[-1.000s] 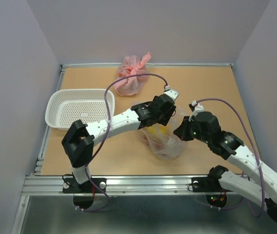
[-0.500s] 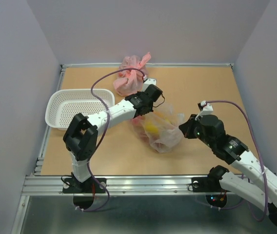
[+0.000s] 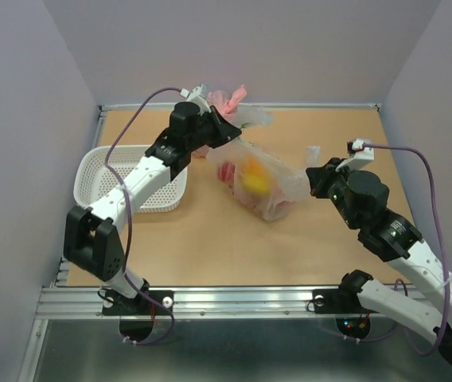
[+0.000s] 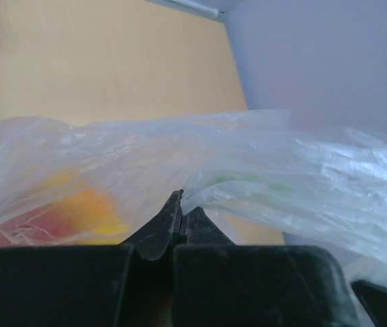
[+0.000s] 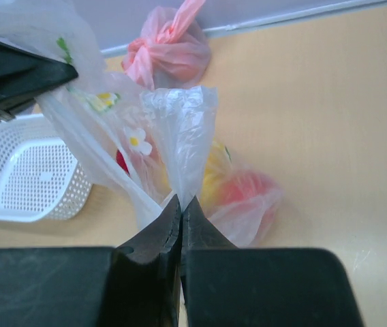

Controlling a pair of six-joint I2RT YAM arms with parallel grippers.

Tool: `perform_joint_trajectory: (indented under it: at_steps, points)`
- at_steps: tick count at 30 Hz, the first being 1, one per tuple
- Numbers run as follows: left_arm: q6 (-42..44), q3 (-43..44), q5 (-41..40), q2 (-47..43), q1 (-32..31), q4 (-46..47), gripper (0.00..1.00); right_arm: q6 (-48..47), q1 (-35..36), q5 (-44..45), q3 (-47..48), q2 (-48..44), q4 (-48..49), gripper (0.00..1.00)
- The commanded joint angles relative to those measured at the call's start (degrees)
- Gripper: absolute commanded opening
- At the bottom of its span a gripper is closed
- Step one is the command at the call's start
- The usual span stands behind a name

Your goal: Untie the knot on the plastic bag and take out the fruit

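The clear plastic bag (image 3: 270, 179) is stretched taut between both grippers above the table's middle. At its back left end, my left gripper (image 3: 224, 127) is shut on a loose clear ear (image 4: 261, 174) of the bag. On the right, my right gripper (image 3: 315, 177) is shut on another clear ear (image 5: 180, 129). Fruit shows through the plastic: a red one (image 3: 227, 171) and a yellow one (image 3: 256, 179), the yellow one also in the left wrist view (image 4: 84, 208). A red fruit (image 5: 248, 191) shows in the right wrist view. I cannot make out the knot in the stretched plastic.
A pink tied bag (image 3: 230, 99) sits at the back wall, right behind the left gripper. A white perforated basket (image 3: 103, 163) stands at the left under the left arm. Grey walls close in the table on three sides.
The left gripper has shut on the bag's ear and swung up and back left, pulling the bag with it. The right gripper, still shut, has drawn back to the right, so the bag is now taut.
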Motion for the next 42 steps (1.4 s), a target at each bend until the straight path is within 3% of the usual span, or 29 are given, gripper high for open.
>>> perform_joint_trajectory:
  at_steps: [1, 6, 11, 13, 14, 16, 18, 27, 31, 37, 42]
  points:
    - [-3.43, -12.66, -3.22, -7.05, 5.17, 14.63, 0.0, -7.31, -0.45, -7.58, -2.58, -3.42, -6.78, 0.0]
    - [-5.81, -26.05, -1.89, -12.07, 5.09, 16.94, 0.0, 1.29, -0.45, -23.54, -10.33, -4.39, -10.12, 0.01]
    - [-5.19, -36.17, -2.24, -18.39, 5.09, 16.86, 0.01, 6.32, -0.45, -37.08, -15.52, -4.75, -12.49, 0.22]
    - [-5.19, -38.1, -2.59, -21.11, 5.0, 16.59, 0.02, 5.18, -0.45, -39.1, -14.22, -3.96, -14.24, 0.36]
    - [-5.28, -39.85, -3.03, -21.91, 4.91, 16.59, 0.03, 4.31, -0.45, -39.03, -12.82, -3.52, -15.21, 0.5]
    - [-5.19, -41.18, -3.64, -24.28, 4.91, 16.33, 0.06, 0.88, -0.45, -36.66, -9.22, -1.06, -18.64, 0.66]
    - [-4.76, -42.59, -4.43, -25.69, 4.82, 15.98, 0.08, -2.97, -0.45, -34.64, -1.49, 1.13, -20.66, 0.8]
    - [-0.63, -44.53, -5.58, -30.44, 4.03, 14.66, 0.11, -16.69, -0.45, -26.9, 31.62, 19.48, -24.71, 0.85]
    - [1.04, -45.67, -5.76, -32.11, 3.86, 14.4, 0.12, -21.27, -0.45, -27.68, 39.74, 26.95, -24.63, 0.87]
    - [1.84, -47.34, -5.84, -34.39, 3.42, 14.22, 0.13, -28.3, -0.45, -35.15, 40.47, 36.9, -21.39, 0.96]
    - [2.63, -49.36, -5.76, -36.24, 3.15, 14.04, 0.14, -34.1, -0.45, -41.65, 31.33, 41.22, -15.58, 1.0]
